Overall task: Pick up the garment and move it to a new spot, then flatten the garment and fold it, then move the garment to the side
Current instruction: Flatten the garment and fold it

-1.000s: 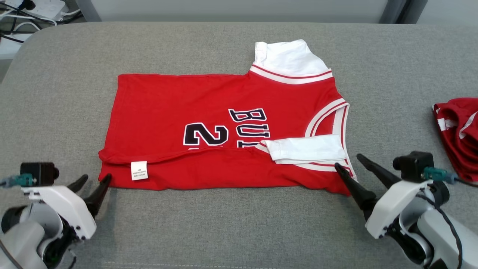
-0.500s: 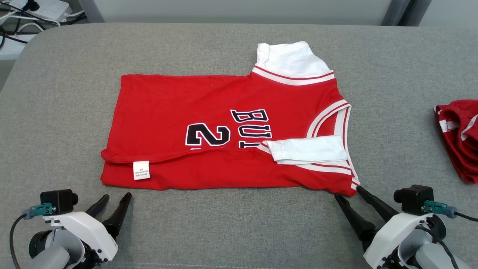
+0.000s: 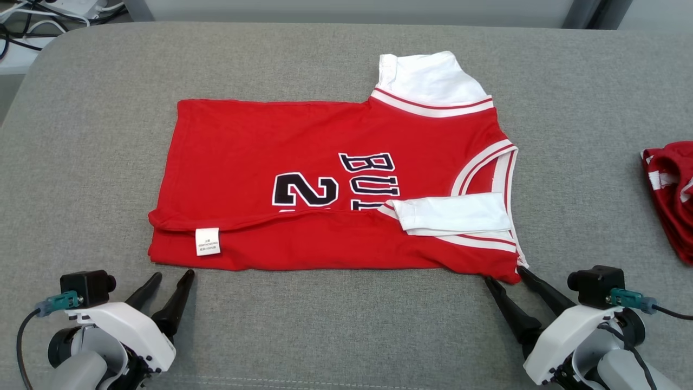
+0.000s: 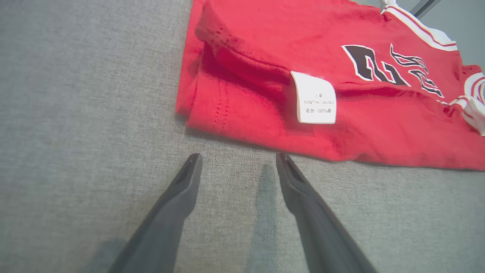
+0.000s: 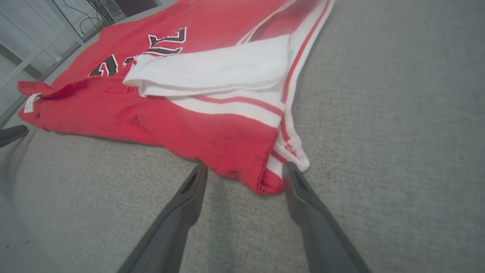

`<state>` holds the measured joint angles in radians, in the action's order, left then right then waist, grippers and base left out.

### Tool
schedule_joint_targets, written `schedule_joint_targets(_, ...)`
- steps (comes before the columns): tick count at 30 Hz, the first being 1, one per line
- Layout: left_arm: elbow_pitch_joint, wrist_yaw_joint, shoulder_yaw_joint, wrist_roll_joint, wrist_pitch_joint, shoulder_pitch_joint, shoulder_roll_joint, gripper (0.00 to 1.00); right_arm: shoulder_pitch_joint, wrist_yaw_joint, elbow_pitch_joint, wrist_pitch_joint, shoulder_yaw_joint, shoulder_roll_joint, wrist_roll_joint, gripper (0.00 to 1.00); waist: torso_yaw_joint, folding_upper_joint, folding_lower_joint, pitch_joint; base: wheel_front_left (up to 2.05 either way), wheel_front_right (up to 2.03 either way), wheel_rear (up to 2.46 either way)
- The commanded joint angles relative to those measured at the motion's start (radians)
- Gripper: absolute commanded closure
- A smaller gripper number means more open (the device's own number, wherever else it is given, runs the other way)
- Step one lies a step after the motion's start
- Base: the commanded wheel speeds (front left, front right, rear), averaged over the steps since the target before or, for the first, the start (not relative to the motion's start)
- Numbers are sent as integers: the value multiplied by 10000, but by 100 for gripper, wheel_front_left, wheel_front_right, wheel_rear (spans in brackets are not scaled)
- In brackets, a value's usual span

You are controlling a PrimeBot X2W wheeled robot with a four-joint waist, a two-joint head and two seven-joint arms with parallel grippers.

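Ideally, the left gripper [image 3: 174, 274] and right gripper [image 3: 504, 274], jaws spread, should pinch both layers of the garment [image 3: 325, 179] at its near edge together.

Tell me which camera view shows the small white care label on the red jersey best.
The left wrist view: the small white care label is close and large there, lying on the red basketball jersey. The head view shows it tiny; the right wrist view shows a sliver at its far left.

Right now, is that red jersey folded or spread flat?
Partly folded: the red jersey has its near edge turned up over the front, covering the bottom of the number.
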<state>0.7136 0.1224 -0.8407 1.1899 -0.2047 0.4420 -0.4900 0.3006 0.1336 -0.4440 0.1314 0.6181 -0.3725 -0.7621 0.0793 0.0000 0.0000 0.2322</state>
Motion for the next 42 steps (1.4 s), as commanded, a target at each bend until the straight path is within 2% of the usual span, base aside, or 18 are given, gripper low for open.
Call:
schedule_joint_targets(1,16,3,364,-42,-116,518,-405,0,53,-29,-2,21,88,16,127,0,34,0,0,26,0,0,0)
schedule_joint_targets(17,522,74,919,769,-196,823,-147,0,247,-29,-18,59,190,142,288,0,-170,0,0,55,0,0,0)
schedule_joint_targets(19,453,77,975,1019,-119,787,-87,1,278,-29,-17,101,192,155,299,5,-198,0,0,77,0,0,0)
schedule_joint_targets(21,351,78,1027,1278,-28,757,-31,21,341,-29,-26,181,167,177,358,11,-232,0,0,121,0,0,0)
schedule_joint_targets(22,351,78,1027,1278,-28,757,-31,21,341,-29,-26,181,167,177,358,11,-232,0,0,121,0,0,0)
schedule_joint_targets(23,279,79,1082,1428,-18,750,-6,35,373,-29,-36,188,169,203,382,16,-247,0,0,141,0,0,0)
schedule_joint_targets(24,255,79,1055,1444,-5,761,-38,54,413,-29,-40,203,183,216,436,24,-262,0,0,161,0,0,0)
schedule_joint_targets(25,234,80,1064,1499,-15,764,-45,64,445,-29,-58,233,173,239,481,28,-273,0,0,178,0,0,0)
schedule_joint_targets(26,203,80,1083,1584,-12,760,-41,72,467,-29,-75,227,185,276,493,51,-282,0,0,193,0,0,0)
schedule_joint_targets(27,187,80,1057,1611,11,767,-59,91,493,-29,-95,230,195,301,516,67,-292,0,0,205,0,0,0)
schedule_joint_targets(28,165,80,1057,1653,1,776,-68,100,516,-29,-125,235,198,323,538,100,-296,0,0,218,0,0,0)
schedule_joint_targets(42,-152,82,972,1833,-411,616,-295,100,660,-29,-358,470,18,151,501,100,-296,0,0,258,0,0,0)
